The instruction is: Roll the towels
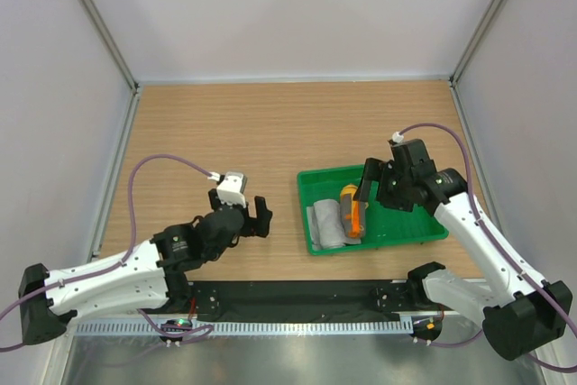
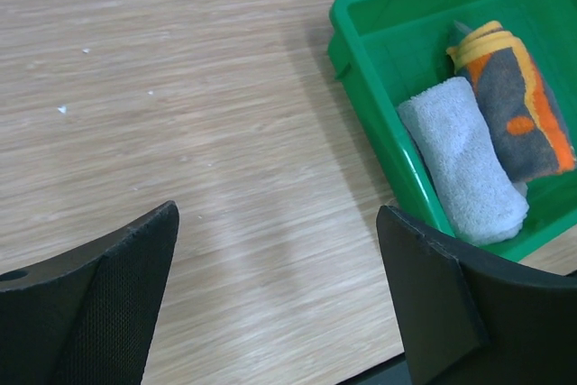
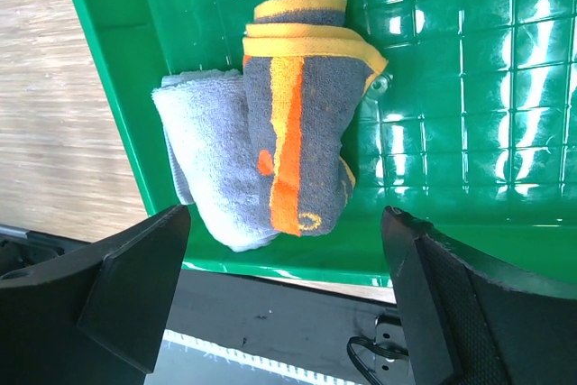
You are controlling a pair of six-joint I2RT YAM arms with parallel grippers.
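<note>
Two rolled towels lie side by side in the left half of the green tray [image 1: 410, 223]. The light grey towel [image 1: 327, 223] is on the left and the dark grey and orange towel [image 1: 353, 211] on the right, touching it. My right gripper [image 1: 374, 194] hovers open above the tray, with the dark towel [image 3: 297, 123] and the light grey towel [image 3: 203, 160] showing between its fingers. My left gripper [image 1: 251, 221] stands open over bare wood to the left of the tray and holds nothing. In the left wrist view the grey roll [image 2: 464, 160] and the dark roll [image 2: 518, 105] sit in the tray [image 2: 361, 78].
The wooden table [image 1: 270, 123] is walled by white panels and metal frame posts at the back and sides. A black mat strip [image 1: 297, 299] runs along the near edge between the arm bases. The right part of the tray floor [image 3: 469, 87] is bare.
</note>
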